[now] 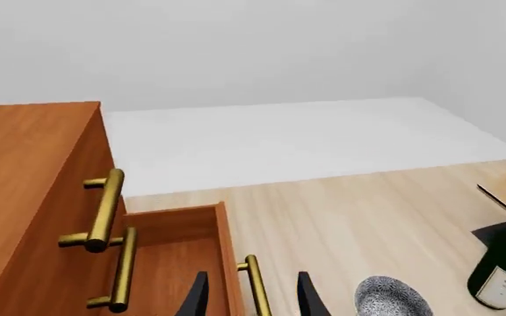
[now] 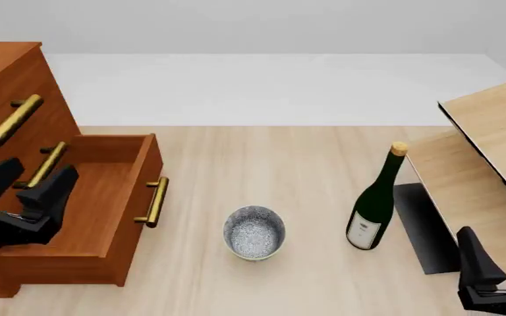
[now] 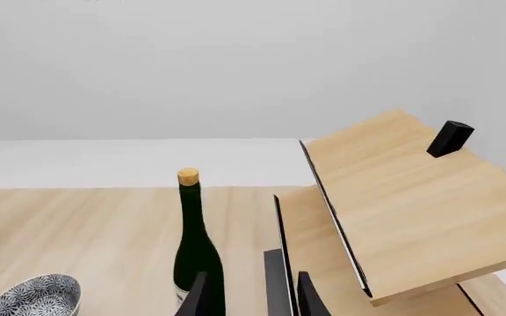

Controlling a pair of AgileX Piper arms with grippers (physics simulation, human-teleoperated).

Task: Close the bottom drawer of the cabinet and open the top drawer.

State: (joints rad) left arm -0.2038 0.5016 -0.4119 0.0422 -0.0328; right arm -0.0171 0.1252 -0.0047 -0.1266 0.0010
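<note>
The reddish-brown cabinet (image 2: 7,72) stands at the left. Its bottom drawer (image 2: 103,191) is pulled far out, with its brass handle (image 2: 155,201) facing the table's middle. The top drawer (image 2: 20,89) is shut, and its handle (image 2: 8,120) is untouched. My left gripper (image 2: 24,184) is open and empty in line with the open bottom drawer's handle. In the left wrist view the bottom handle (image 1: 255,286) shows between the fingers of that gripper (image 1: 251,299), with the top handle (image 1: 103,210) further up. My right gripper (image 2: 499,260) is open and empty at the near right.
A patterned bowl (image 2: 254,232) sits near the table's middle. A dark green wine bottle (image 2: 374,204) stands upright to its right. Pale light-wood furniture (image 2: 490,138) with a black base fills the right side, close to my right gripper (image 3: 253,299).
</note>
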